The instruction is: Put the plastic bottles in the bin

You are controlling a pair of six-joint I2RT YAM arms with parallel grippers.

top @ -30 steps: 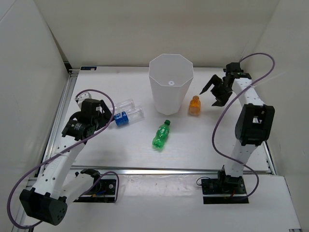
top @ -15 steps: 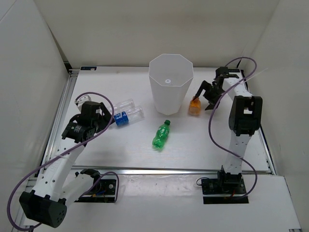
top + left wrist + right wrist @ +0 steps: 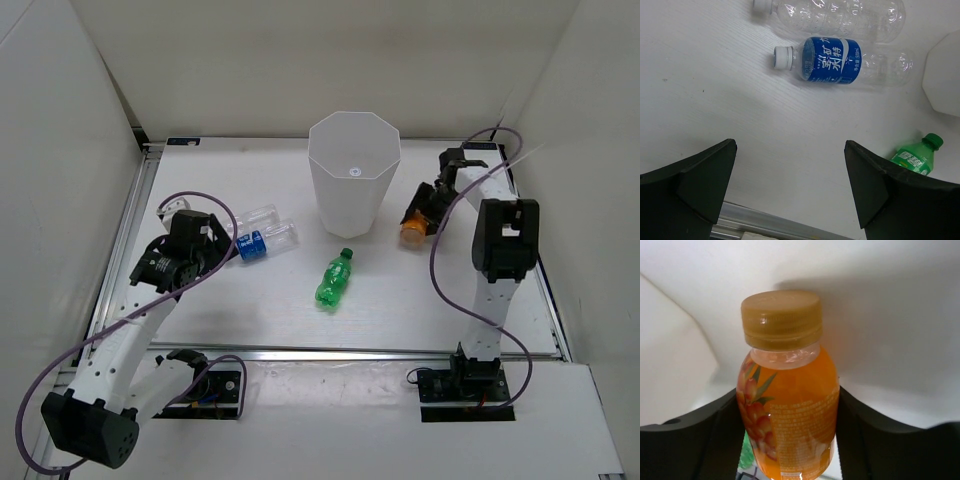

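The short orange bottle [image 3: 787, 415] sits between my right gripper's [image 3: 787, 445] fingers [image 3: 705, 440], and both press on its sides. From above, this orange bottle [image 3: 412, 228] leans to the right of the tall white bin [image 3: 354, 185], with the right gripper [image 3: 422, 212] shut on it. A green bottle [image 3: 335, 279] lies in front of the bin. A blue-labelled clear bottle [image 3: 832, 60] and a plain clear one [image 3: 835, 15] lie ahead of my left gripper [image 3: 790, 185], which is open and holds nothing. Seen from above, the left gripper [image 3: 218, 245] hangs just left of these two.
The table's metal front rail [image 3: 350, 352] runs along the near edge, and a side rail [image 3: 125, 235] along the left. White walls close in on three sides. The right arm's purple cable [image 3: 445, 270] loops beside its upright link.
My right gripper has moved in toward the bin and closed on the orange bottle, which now leans. The left arm has barely moved and stays open.
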